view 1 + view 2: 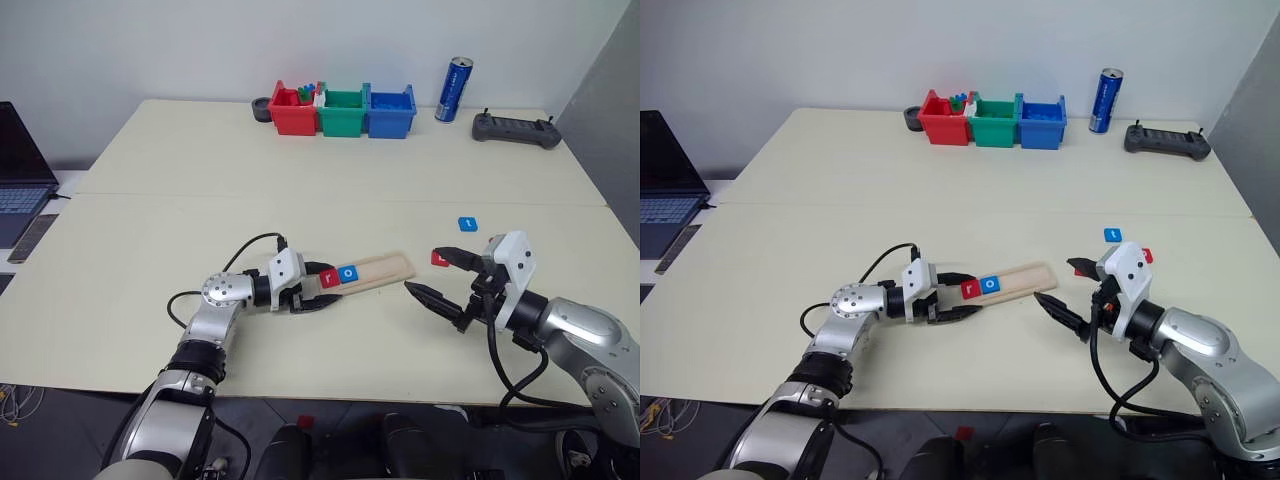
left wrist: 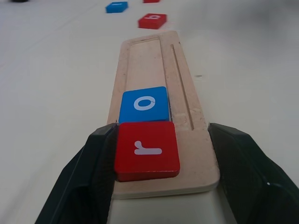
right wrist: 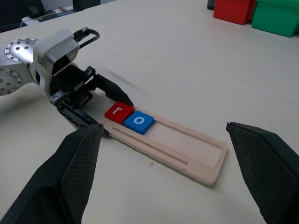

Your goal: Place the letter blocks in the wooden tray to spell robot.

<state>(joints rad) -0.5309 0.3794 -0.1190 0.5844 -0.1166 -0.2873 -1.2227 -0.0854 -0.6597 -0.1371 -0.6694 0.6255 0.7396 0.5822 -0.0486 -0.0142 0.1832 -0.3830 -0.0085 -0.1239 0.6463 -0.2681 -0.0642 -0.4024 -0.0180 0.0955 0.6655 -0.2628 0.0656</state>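
The wooden tray (image 1: 385,268) lies at a slant near the table's front, pale and narrow. A red "r" block (image 1: 329,279) and a blue "o" block (image 1: 347,272) sit side by side at its left end. My left gripper (image 1: 318,287) is shut on that end of the tray, one black finger (image 2: 93,158) along each long edge. To the right of the tray, my right gripper (image 1: 440,278) hangs open with nothing between its fingers. A red block (image 1: 440,258) lies on the table just beyond its upper finger. A blue block (image 1: 467,224) lies farther back.
Red (image 1: 293,110), green (image 1: 343,112) and blue (image 1: 391,110) bins stand in a row at the table's back edge. A blue can (image 1: 454,90) and a black controller (image 1: 516,129) are to their right. A laptop (image 1: 20,170) sits off the left side.
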